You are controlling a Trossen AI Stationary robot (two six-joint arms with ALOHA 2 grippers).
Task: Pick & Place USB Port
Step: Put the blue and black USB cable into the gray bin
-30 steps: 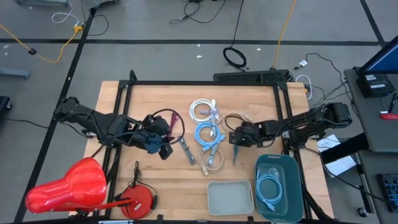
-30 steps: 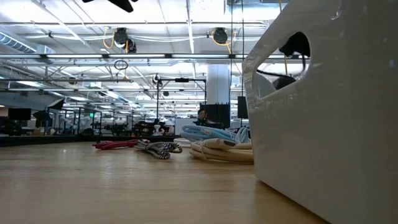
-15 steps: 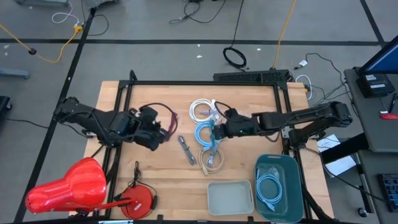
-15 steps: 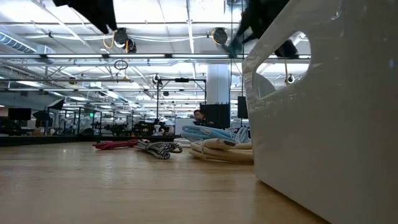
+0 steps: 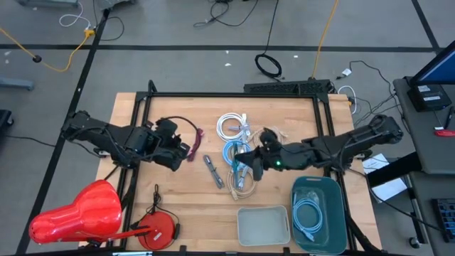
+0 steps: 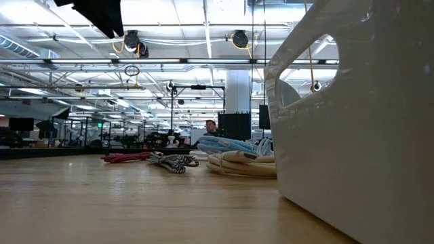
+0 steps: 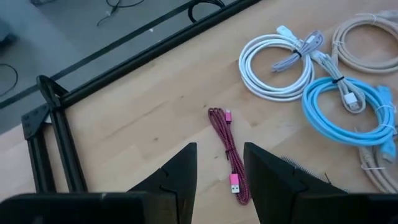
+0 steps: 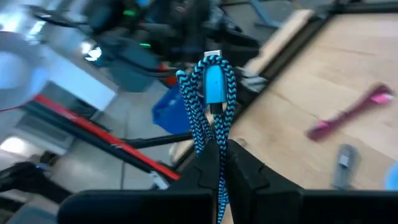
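Wooden table (image 5: 185, 206) with loose cable coils at its middle, two bins at the near right.

Counted: one white coil (image 5: 230, 126), one light blue coil (image 5: 237, 151), two beige coils (image 5: 242, 183), one pink cable (image 7: 229, 152), one more blue coil inside the teal bin (image 5: 318, 213); the grey bin (image 5: 263, 225) holds nothing. Right gripper (image 5: 250, 163), above the coils, pinches a blue braided USB cable (image 8: 210, 93), its lower end hidden. Left gripper (image 5: 186, 150) hangs half-spread over the pink cable. No legible writing.

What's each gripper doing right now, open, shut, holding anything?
Left gripper: open, empty, above the pink cable.
Right gripper: shut on the blue braided cable.
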